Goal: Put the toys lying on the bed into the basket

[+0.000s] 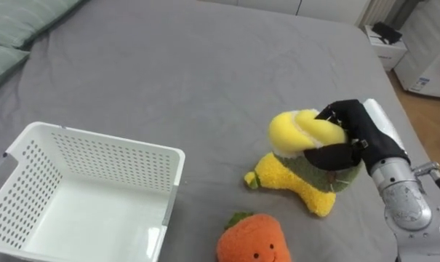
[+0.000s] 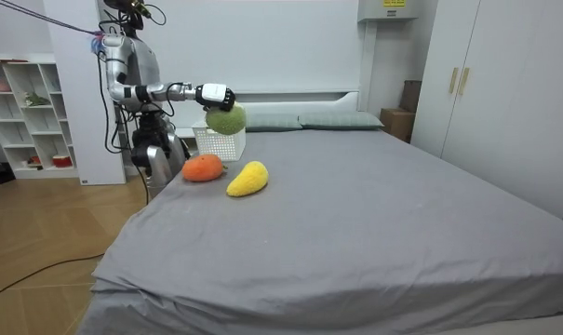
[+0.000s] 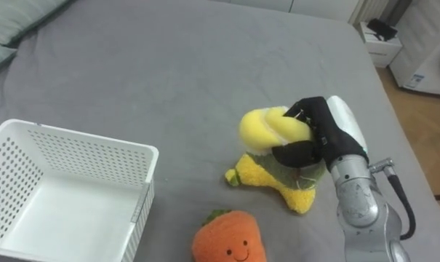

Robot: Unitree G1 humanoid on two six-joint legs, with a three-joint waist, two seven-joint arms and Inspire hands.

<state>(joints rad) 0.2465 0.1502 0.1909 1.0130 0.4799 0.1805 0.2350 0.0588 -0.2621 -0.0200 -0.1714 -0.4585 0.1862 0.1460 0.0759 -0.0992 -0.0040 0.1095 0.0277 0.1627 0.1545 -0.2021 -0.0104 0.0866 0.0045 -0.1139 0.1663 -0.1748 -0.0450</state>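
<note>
Green-yellow toy (image 1: 296, 131) aloft; yellow toy (image 1: 278, 175), carrot (image 1: 254, 240)

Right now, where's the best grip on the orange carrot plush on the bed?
Probably the orange carrot plush across its wide middle, from straight above: it lies face up on the bed, sides free. Its green tuft looks too small to hold.

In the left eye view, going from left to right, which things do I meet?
white basket → orange carrot plush → yellow-and-green plush → right hand holding it. The yellow plush beneath overlaps, so I omit it.
</note>
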